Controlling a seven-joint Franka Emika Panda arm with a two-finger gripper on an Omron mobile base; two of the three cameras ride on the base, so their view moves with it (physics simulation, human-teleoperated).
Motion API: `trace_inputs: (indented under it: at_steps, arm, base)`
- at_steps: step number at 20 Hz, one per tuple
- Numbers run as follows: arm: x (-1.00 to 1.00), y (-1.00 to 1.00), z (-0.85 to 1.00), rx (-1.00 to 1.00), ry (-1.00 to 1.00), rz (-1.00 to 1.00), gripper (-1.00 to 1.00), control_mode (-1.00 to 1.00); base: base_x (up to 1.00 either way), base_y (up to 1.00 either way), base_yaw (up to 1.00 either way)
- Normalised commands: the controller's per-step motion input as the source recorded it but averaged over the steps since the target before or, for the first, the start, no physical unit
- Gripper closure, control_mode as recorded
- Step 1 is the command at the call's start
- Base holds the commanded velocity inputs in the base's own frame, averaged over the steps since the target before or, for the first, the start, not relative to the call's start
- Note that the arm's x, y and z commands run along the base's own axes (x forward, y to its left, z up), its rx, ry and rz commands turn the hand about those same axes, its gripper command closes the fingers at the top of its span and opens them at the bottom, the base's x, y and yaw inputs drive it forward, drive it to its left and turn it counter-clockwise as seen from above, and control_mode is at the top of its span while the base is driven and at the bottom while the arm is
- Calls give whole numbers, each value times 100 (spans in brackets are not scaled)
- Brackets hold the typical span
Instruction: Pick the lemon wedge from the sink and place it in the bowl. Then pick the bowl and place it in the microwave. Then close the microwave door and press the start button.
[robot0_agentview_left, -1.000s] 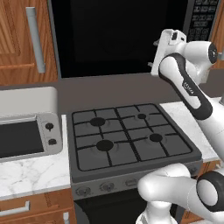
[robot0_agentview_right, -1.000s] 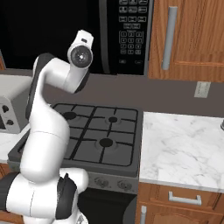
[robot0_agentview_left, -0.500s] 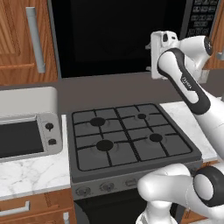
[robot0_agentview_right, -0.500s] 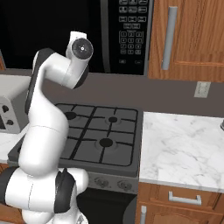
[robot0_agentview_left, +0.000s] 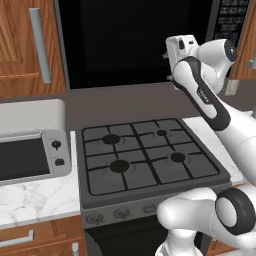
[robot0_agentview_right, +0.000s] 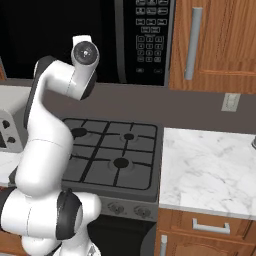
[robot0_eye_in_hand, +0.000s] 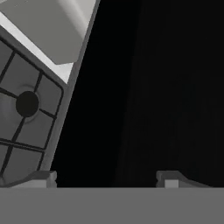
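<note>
The microwave door (robot0_agentview_left: 120, 42) looked like dark, glossy glass, and the keypad strip (robot0_agentview_right: 152, 37) like smooth black plastic. The stove top (robot0_agentview_left: 150, 162) was matt dark grey metal under black grates that looked like cast iron. The counter (robot0_agentview_right: 210, 172) was polished white marble with grey veins. The cabinets (robot0_agentview_right: 220, 45) were reddish wood with brushed metal handles. The toaster oven (robot0_agentview_left: 32, 150) had a satin silver shell.

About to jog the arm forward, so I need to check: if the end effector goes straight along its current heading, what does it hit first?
Most likely the microwave door: the hand view looks straight at its dark window beyond the end effector. How far off it is cannot be judged.
</note>
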Motion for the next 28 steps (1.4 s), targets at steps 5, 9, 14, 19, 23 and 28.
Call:
trace_inputs:
  at_steps: [5, 9, 14, 19, 23, 28]
  arm:
    - [4, 3, -9, -2, 0, 4, -100, -100]
    - [-71, -13, 3, 0, -13, 0, -100, -100]
    - [-98, -37, 13, 0, -28, -1, -100, -100]
    - [-100, -71, 3, 0, -25, -1, -100, -100]
    - [-68, -100, 0, 0, -2, 0, 100, -100]
    - [-31, -100, 0, 1, 0, 0, 100, -100]
  base:
    - [0, 0, 0]
    - [0, 0, 0]
    - [0, 0, 0]
    - [0, 0, 0]
    - [0, 0, 0]
    - [0, 0, 0]
